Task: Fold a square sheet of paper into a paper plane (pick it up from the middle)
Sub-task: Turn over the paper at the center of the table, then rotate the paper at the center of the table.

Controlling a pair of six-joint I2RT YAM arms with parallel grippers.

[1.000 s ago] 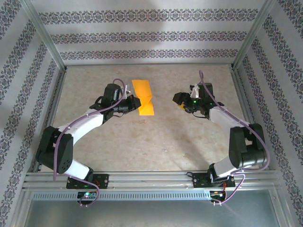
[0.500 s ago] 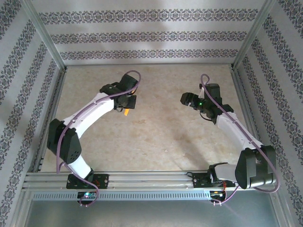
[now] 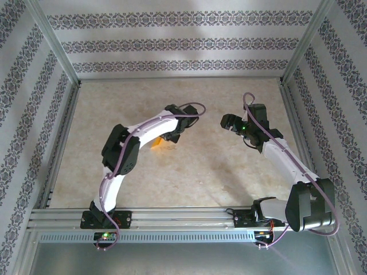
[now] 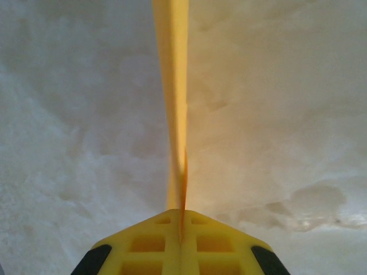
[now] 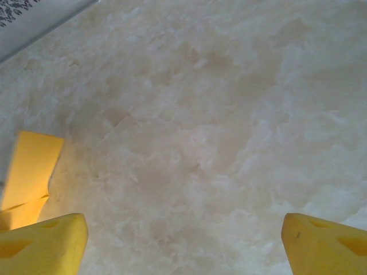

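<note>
The left gripper [image 4: 181, 223] is closed flat, its two yellow fingers [image 4: 149, 243] meeting along a seam with the orange sheet of paper [image 4: 172, 86] pinched between them. From that wrist the sheet is seen edge-on, a narrow folded strip running straight away from the fingertips above the marbled beige table [image 4: 287, 114]. Whether its lower edge touches the surface I cannot tell. From above, only a small orange patch of the sheet [image 3: 156, 141] shows beside the left gripper [image 3: 170, 136], near the middle of the table and slightly toward its left edge. The left arm [image 3: 123, 152] reaches over it from the near-left corner. The right gripper [image 5: 183, 243] has its yellow fingers [image 5: 40, 246] spread wide with only bare tabletop between them. It hangs right of the table's centre [image 3: 229, 121], pointing toward the sheet but well apart from it. One end of the orange paper [image 5: 31, 166] shows at the left side of its wrist view. Patterned walls [image 3: 172, 43] enclose the far edge and both sides.
</note>
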